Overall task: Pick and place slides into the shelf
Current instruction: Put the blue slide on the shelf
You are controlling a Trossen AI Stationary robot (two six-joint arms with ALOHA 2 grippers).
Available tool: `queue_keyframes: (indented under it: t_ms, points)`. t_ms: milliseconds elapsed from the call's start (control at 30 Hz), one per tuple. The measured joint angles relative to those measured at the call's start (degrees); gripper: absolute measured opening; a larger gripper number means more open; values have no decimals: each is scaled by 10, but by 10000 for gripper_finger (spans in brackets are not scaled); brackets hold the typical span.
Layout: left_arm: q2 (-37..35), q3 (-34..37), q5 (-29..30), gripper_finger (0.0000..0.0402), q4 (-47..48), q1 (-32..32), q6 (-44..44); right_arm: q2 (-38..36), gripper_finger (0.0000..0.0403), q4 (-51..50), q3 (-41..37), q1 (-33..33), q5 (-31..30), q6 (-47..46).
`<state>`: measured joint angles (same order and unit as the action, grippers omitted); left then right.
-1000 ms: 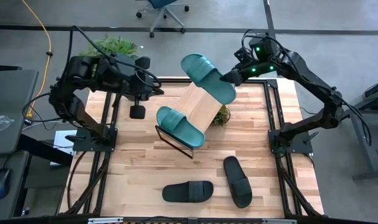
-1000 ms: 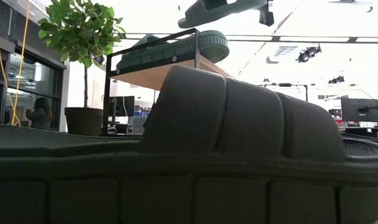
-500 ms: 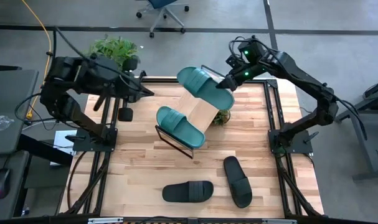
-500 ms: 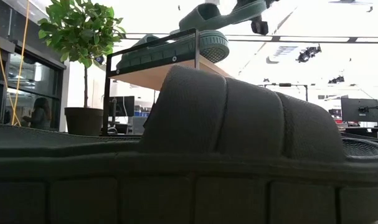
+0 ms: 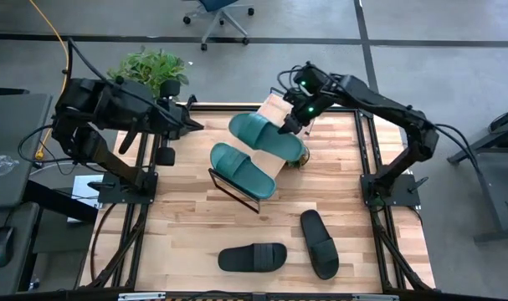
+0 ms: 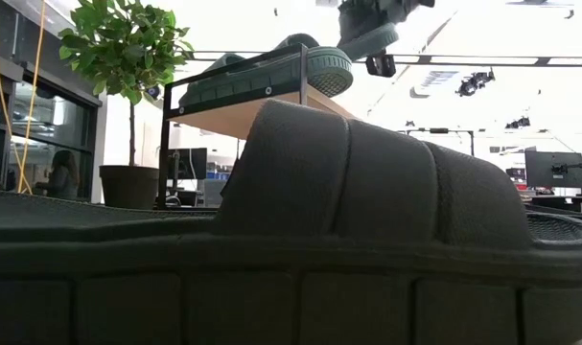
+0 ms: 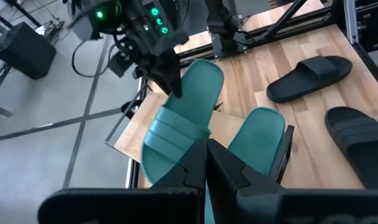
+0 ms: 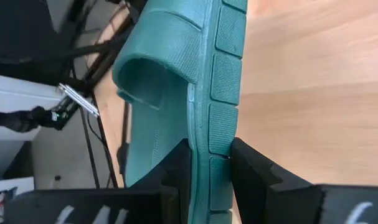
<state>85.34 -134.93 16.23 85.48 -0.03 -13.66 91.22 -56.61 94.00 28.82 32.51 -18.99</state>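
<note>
The shelf (image 5: pixel 273 107) stands slanted at the table's middle, and one teal slide (image 5: pixel 241 170) lies on its lower part. My right gripper (image 5: pixel 292 124) holds the second teal slide (image 5: pixel 262 135), over the shelf's board (image 8: pixel 301 93) just above the first slide. I cannot tell whether the held slide touches the board. Two black slides (image 5: pixel 252 257) (image 5: pixel 319 242) lie flat on the table near its front edge. My left gripper (image 5: pixel 191 125) is shut and empty at the table's far left, pointing toward the shelf. My right gripper pinches the teal slide's sole (image 8: pixel 211 155) at a long side edge near the heel end. One finger (image 8: pixel 175 171) is on the footbed and the other (image 8: pixel 254 168) on the underside. The fingers come from the table's far right, slanting down. The strap end (image 8: pixel 154 62) points away from the gripper.
A potted plant (image 5: pixel 153 63) stands beyond the table's far left corner, and a small green plant (image 5: pixel 300 156) sits beside the shelf. One black slide (image 6: pixel 367 240) fills the low view's foreground. Metal frames run along both table sides.
My right gripper has carried the teal slide down and toward the table's left and near side, from above the shelf's far end to over the board beside the first teal slide. The slide has turned with it. My left arm has drawn back a little toward the table's left edge.
</note>
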Motion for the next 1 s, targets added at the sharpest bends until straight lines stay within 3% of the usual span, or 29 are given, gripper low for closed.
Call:
queue_keyframes:
  t_ms: [633, 1000]
  points:
    - [0, 0, 0, 0, 3, 0, 1, 10, 70, 16, 0, 28, -18, 13]
    - [0, 0, 0, 0, 3, 0, 6, 4, 54, 128, -108, 38, 25, -31]
